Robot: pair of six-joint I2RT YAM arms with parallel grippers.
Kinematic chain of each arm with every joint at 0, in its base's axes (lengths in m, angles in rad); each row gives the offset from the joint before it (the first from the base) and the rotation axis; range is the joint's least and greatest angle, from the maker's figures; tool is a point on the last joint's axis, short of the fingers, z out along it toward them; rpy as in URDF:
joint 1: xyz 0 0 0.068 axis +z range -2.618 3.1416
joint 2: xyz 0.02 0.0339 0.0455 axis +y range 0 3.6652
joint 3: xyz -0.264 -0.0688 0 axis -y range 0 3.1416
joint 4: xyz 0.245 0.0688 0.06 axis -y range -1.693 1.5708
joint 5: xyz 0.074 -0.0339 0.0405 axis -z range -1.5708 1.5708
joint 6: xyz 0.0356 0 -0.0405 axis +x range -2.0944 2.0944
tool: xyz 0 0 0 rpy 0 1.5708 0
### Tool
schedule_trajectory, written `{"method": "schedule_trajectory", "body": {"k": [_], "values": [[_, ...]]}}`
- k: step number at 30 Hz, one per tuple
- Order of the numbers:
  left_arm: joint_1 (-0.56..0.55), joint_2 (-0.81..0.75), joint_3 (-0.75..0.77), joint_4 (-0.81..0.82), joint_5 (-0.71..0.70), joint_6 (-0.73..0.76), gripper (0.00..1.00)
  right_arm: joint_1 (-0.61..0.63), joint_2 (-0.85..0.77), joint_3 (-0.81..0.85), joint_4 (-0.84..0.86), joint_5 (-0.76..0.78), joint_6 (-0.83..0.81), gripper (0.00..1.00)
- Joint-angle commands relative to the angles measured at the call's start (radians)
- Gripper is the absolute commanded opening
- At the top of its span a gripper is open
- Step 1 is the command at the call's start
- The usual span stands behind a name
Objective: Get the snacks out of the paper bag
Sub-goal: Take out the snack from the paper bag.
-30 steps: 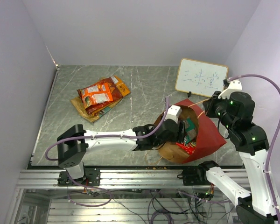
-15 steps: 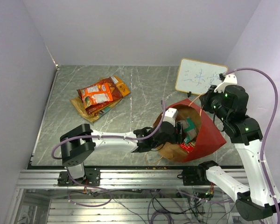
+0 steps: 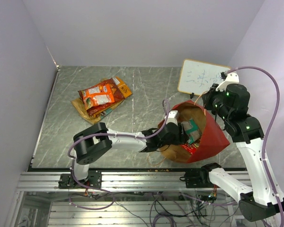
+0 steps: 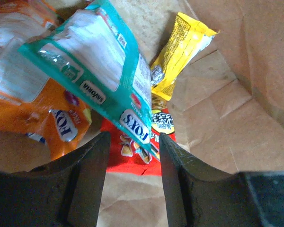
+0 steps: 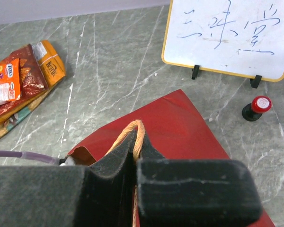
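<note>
Surface: a grey marble-patterned table (image 3: 146, 85) between lilac walls, with a white writing board (image 3: 203, 78) standing at the far right.
Paper bag: the paper bag (image 3: 214, 137) lies at the near right, red outside, its mouth turned left.
Snacks already out: a pile of orange and red packets (image 3: 102, 97) at the far left, well apart from the bag.
Left gripper: the left gripper (image 3: 177, 134) is inside the bag's mouth, and the top view hides its fingers.
Left wrist view only: the jaws stand moderately apart and grip nothing. A teal FOX'S packet (image 4: 99, 61) hangs tilted just beyond them, over an orange packet (image 4: 42, 113), a red packet (image 4: 132, 156) and a yellow packet (image 4: 180, 52) on the kraft lining (image 4: 236, 118).
Right gripper: the right gripper (image 3: 209, 101) is raised above the bag's far edge.
Right wrist view only: its pads are pressed together on the orange cord handle (image 5: 139, 130). A small red-capped black knob (image 5: 255, 108) stands near the board's foot.
</note>
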Motion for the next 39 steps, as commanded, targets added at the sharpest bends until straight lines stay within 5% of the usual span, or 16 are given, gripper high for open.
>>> {"method": "schedule_trajectory", "body": {"k": [1, 5, 10, 12, 19, 32, 39], "values": [[0.013, 0.070, 0.088, 0.036, 0.059, -0.005, 0.56, 0.005, 0.010, 0.003, 0.034, 0.020, -0.004, 0.00], [0.028, 0.102, 0.109, 0.033, 0.072, -0.025, 0.59, 0.005, 0.019, 0.006, 0.027, 0.011, 0.000, 0.00], [0.048, 0.149, 0.156, 0.014, 0.117, -0.031, 0.52, 0.006, 0.022, 0.005, 0.022, 0.015, -0.006, 0.00], [0.050, 0.149, 0.182, -0.010, 0.127, -0.005, 0.35, 0.006, 0.015, 0.003, 0.024, 0.015, -0.008, 0.00], [0.064, 0.039, 0.182, -0.128, 0.102, 0.067, 0.07, 0.006, -0.030, -0.035, 0.042, 0.031, -0.012, 0.00], [0.071, -0.238, 0.254, -0.417, 0.155, 0.133, 0.07, 0.005, -0.096, -0.061, 0.051, 0.067, -0.023, 0.00], [0.071, -0.432, 0.188, -0.480, 0.047, 0.099, 0.07, 0.005, -0.087, -0.060, 0.051, 0.057, -0.046, 0.00]]}}
